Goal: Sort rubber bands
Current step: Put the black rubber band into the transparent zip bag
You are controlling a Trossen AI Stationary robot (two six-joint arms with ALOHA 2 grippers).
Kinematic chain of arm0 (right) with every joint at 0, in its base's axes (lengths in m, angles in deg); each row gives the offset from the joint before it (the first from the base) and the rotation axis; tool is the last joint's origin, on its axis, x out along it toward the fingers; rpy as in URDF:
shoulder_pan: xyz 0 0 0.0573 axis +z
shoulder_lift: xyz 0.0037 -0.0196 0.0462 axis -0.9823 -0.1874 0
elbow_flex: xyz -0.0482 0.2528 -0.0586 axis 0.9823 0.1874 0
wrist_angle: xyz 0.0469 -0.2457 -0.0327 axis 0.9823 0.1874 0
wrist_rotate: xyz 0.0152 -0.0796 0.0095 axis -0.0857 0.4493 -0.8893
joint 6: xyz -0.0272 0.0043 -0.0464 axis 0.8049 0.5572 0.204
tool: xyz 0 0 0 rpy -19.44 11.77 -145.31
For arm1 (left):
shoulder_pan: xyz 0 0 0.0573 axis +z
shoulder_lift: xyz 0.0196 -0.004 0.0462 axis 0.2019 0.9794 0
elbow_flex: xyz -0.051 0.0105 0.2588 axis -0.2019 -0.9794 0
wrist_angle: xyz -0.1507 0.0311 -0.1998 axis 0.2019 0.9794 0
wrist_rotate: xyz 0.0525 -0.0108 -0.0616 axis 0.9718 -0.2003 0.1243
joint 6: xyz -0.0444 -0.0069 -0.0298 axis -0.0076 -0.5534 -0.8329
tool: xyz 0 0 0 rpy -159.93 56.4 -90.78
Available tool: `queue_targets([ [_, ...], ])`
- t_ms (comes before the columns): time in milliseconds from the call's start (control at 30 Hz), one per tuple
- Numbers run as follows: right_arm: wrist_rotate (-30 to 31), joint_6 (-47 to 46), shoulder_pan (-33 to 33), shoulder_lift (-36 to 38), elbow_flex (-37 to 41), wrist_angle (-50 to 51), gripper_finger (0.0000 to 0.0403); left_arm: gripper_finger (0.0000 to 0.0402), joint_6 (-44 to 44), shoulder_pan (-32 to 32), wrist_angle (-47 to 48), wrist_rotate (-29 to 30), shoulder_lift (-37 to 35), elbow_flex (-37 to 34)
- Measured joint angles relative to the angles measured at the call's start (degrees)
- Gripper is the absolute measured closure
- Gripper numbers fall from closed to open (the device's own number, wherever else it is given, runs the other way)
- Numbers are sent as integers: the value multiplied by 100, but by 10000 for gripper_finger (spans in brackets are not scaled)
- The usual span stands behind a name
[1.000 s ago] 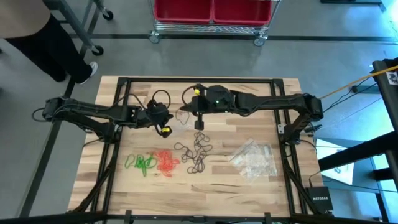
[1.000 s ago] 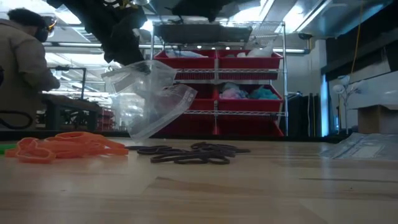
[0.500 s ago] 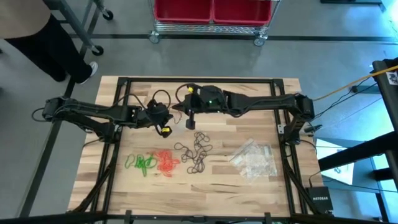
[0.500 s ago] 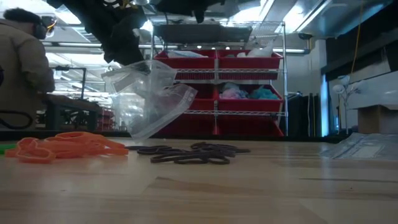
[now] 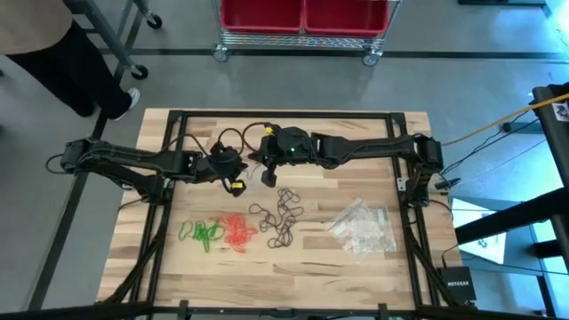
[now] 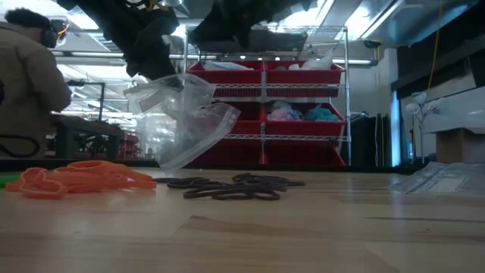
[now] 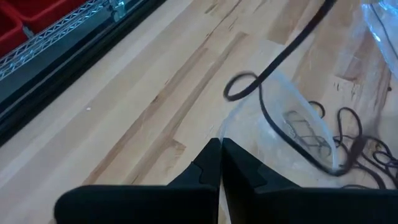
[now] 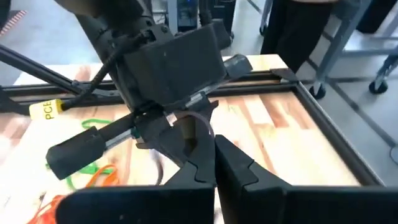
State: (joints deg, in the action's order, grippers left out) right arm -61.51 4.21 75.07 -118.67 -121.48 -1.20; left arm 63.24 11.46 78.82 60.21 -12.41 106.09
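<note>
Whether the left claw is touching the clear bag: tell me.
Touching. The low view shows the clear bag hanging above the table from the left claw, which is shut on the bag's top edge.

1. Two dark, jointed arms: left arm (image 5: 133, 158), right arm (image 5: 373, 147).
2. Black cables looped beside left gripper (image 5: 235, 184), yellow tag there.
3. Green light near right gripper (image 5: 267, 176); tapering matte-black fingers (image 8: 239, 168).
</note>
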Motion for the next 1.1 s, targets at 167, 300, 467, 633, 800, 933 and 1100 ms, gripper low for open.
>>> queue_targets([
  [167,-9,-206,130,-250,17,45,403,401,-15,7,-79,36,0,0],
  [300,-66,-337,171,-412,22,104,403,401,2,7,-169,39,0,0],
  [467,-161,-203,184,-464,22,245,403,401,17,7,-175,47,-1,0],
  [633,8,673,189,-464,22,101,403,401,291,-37,-244,14,0,0],
  [800,198,1237,186,-429,-33,70,403,401,361,-60,-249,-4,0,0],
  [933,156,1340,186,-458,12,110,400,401,361,-59,-256,-4,0,0],
  [1100,28,1357,186,-502,18,98,362,401,361,-59,-288,-7,-1,2],
])
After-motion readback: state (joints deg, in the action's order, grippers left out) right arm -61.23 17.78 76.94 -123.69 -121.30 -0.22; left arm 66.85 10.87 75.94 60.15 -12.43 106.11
